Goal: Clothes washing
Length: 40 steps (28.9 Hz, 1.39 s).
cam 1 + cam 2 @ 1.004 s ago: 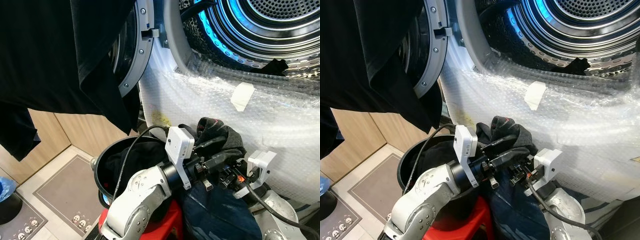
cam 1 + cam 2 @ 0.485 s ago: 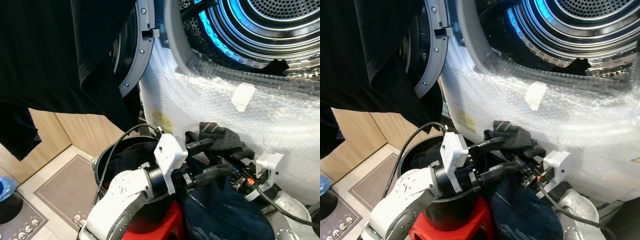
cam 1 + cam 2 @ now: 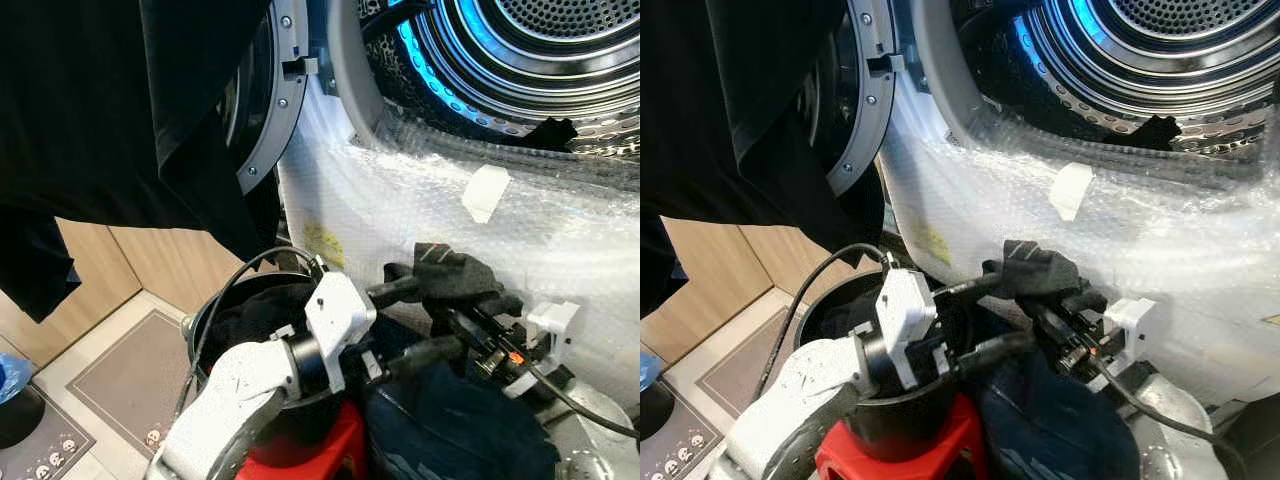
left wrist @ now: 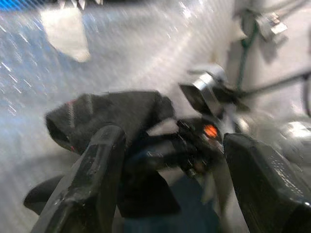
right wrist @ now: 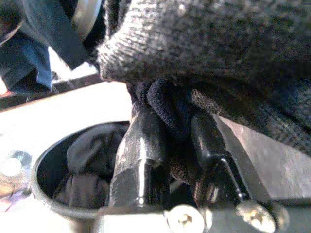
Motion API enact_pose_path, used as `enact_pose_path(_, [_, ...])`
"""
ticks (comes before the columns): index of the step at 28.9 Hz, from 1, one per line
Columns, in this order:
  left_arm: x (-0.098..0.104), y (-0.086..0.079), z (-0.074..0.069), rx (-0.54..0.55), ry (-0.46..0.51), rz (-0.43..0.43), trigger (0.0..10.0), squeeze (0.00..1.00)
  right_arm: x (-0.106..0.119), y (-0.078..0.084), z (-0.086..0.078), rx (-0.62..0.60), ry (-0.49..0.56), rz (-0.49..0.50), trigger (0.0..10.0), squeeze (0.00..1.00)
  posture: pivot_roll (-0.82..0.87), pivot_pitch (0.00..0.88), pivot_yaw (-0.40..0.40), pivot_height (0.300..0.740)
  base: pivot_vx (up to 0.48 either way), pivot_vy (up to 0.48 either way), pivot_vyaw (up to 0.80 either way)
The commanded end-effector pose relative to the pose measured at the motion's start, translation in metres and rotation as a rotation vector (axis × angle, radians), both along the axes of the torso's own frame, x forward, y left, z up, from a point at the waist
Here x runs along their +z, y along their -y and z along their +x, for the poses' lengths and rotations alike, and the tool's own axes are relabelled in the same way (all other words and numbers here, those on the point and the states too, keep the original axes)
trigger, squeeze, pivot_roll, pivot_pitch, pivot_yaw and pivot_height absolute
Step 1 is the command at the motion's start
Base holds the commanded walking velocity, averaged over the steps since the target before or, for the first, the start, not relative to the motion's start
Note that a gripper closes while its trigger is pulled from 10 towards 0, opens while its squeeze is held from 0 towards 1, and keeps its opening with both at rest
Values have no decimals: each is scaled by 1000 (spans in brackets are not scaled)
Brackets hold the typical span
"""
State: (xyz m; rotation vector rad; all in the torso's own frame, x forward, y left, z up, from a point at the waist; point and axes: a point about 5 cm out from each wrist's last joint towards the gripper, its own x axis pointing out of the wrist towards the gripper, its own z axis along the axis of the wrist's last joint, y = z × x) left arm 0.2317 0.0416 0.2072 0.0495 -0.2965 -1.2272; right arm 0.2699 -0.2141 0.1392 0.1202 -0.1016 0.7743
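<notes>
A dark grey knit sock (image 3: pixel 455 275) hangs in front of the bubble-wrapped washer front (image 3: pixel 400 190), below the open drum (image 3: pixel 540 50). My right gripper (image 5: pixel 167 126) is shut on it from underneath, and the knit bunches between its fingers (image 5: pixel 141 145). My left gripper (image 3: pixel 440 318) reaches in from the lower left. It stands open, with one finger (image 4: pixel 92 179) at the sock (image 4: pixel 116 116) and the other (image 4: pixel 267 179) clear of it. A dark blue bag lies beneath both grippers.
A black bucket (image 3: pixel 205 320) of dark clothes stands on a red stool (image 3: pixel 320 450) at lower left. The round washer door (image 3: pixel 270 100) is swung open, and a black garment (image 3: pixel 100 100) hangs over it. A black scrap (image 3: pixel 553 132) lies on the drum lip. A mat (image 3: pixel 110 380) covers the floor.
My left gripper has let go of the sock, opened its fingers and drawn back to the left. My right gripper has carried the sock a little to the right.
</notes>
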Motion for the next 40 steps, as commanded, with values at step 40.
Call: enact_pose_path(40, [-142,-50,2,243,-206,421,10000,0,135,-8,-32,570,250,4,10000,0,-102,62,55,740,0,0,0])
